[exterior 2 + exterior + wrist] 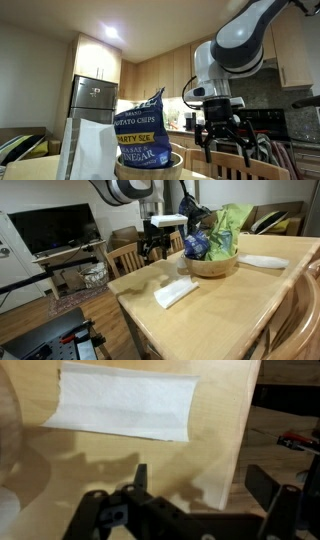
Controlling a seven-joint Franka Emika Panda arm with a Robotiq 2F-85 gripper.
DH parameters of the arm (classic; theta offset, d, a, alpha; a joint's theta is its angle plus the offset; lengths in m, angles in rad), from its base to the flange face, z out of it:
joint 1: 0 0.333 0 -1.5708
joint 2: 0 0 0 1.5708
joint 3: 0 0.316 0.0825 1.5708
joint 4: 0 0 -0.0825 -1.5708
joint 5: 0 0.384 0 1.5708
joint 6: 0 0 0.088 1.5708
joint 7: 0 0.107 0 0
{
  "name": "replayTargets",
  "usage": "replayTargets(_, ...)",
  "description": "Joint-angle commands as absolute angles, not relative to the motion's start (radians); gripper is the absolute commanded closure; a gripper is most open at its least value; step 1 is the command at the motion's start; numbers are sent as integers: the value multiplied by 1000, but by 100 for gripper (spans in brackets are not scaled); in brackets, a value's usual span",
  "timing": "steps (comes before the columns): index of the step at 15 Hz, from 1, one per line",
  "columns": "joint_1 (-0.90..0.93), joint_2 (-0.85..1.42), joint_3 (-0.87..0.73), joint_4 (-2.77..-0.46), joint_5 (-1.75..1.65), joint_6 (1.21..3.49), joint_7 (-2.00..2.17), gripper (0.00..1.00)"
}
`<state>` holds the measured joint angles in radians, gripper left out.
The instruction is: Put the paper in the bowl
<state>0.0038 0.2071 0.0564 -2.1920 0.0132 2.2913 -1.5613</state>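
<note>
1. On the wooden desk (235,310), the folded white paper napkin (176,292) lies flat, near the wooden bowl (212,266) but apart from it.
2. A blue chip bag (196,245) and a green bag (232,225) stand up from the bowl.
3. The tool (152,247) hangs over the desk's edge, released and empty. In the wrist view the napkin (125,402) lies just beyond its fingers (140,475).

I can read print on one thing only: the blue snack bag (140,128) standing in the bowl (150,166), seen in an exterior view. Toward twelve o'clock on its face it says "POTATO CHIPS". At the centre a yellow band reads "PARTY SIZE". Toward six o'clock stands "VINEGAR", under "SEA SALT &".
</note>
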Motion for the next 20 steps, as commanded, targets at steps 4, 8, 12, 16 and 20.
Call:
replayTargets(4,0,311,49,-2163,-39,2463,-1384,0)
replayTargets(8,0,362,40,-2157,-116,2506,-1294,0)
replayTargets(12,-6,400,37,-2146,-193,2498,-1259,0)
replayTargets(16,-19,433,44,-2138,-216,2503,-1282,0)
replayTargets(20,-27,463,49,-2130,-223,2517,-1299,0)
